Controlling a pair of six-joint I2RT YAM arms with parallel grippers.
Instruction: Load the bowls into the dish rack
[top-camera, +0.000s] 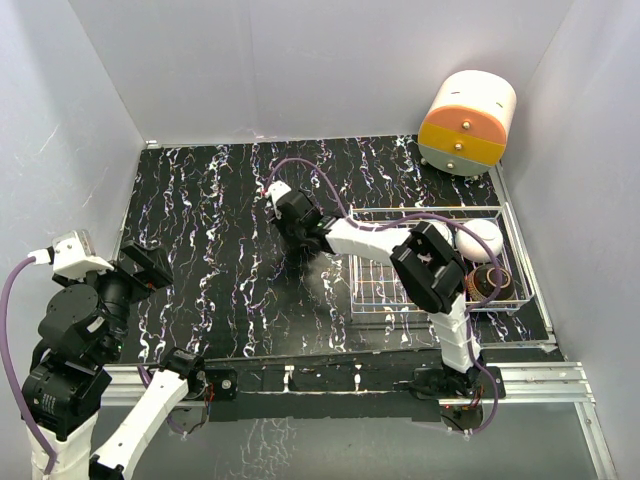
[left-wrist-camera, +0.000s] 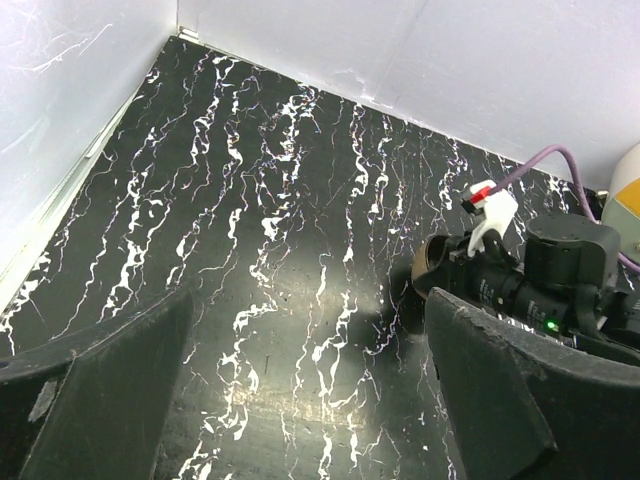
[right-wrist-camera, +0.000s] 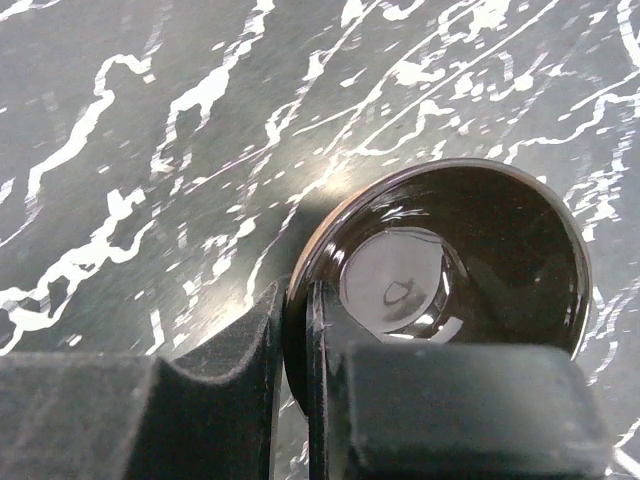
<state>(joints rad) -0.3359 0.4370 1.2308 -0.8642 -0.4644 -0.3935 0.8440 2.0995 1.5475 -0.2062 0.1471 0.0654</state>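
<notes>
Black bowl (right-wrist-camera: 500, 230) in right pincer (right-wrist-camera: 297, 340)

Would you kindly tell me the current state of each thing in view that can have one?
Glossy black round bowl: outside the rack, gripped by its rim.
Right gripper: shut on that bowl's rim.
Left gripper: open, empty.
Silver wire dish rack: partly loaded.
White round bowl: in the rack.
Tan-gold round bowl: in the rack, partly hidden by the arm.
Round cream-and-orange drawer cabinet: drawers shut.
</notes>
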